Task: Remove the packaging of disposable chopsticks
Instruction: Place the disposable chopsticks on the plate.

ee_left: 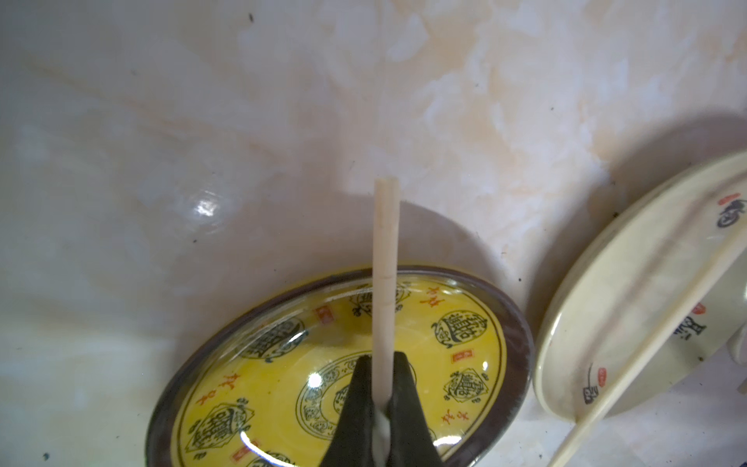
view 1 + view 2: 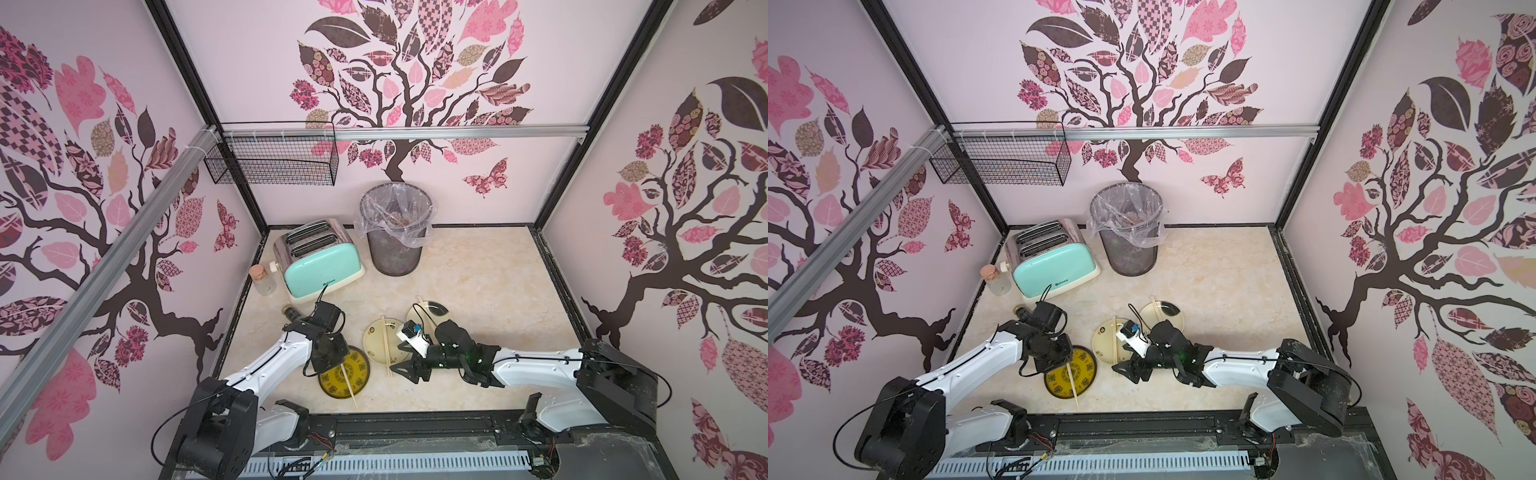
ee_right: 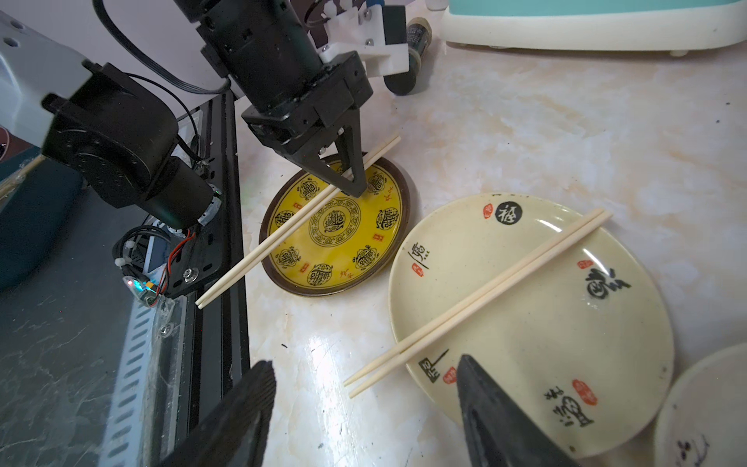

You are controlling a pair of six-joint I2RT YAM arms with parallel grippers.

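The left end effector (image 3: 355, 182) is clamping shut on a pale wooden pair of chopsticks (image 3: 283, 236), gripping them toward one end while they are stretching across the yellow plate (image 3: 343, 258). I cannot tell if the sticks are touching its rim. That plate is carrying black seal-style medallions around a ringed centre, with small red characters between them, too stylised to read.

Just beside it, a cream plate (image 3: 545, 331) is sitting on the marbled surface (image 3: 525, 121) with a second pair (image 3: 485, 295) lying across it. Near its rim a black disc is showing a white 福. Red seal stamps and brushed black characters are dotting the rest.

The right end effector (image 3: 364, 360) is hovering at this plate's edge with its fingers spread wide and gripping nothing. One finger is over the plate and one is over the surface.

In a top view, a third plate (image 2: 442, 309) is lying farther back with a third pair (image 2: 420, 300) on it, partly hidden by the right arm.

The packaging (image 2: 402, 218) is showing as reddish strips inside the lined mesh bin (image 2: 397, 253) at the back wall. Any clear sleeves are blending into the liner.

Beside the bin, a mint toaster (image 2: 320, 266) is bearing a small dark brand word I cannot read.
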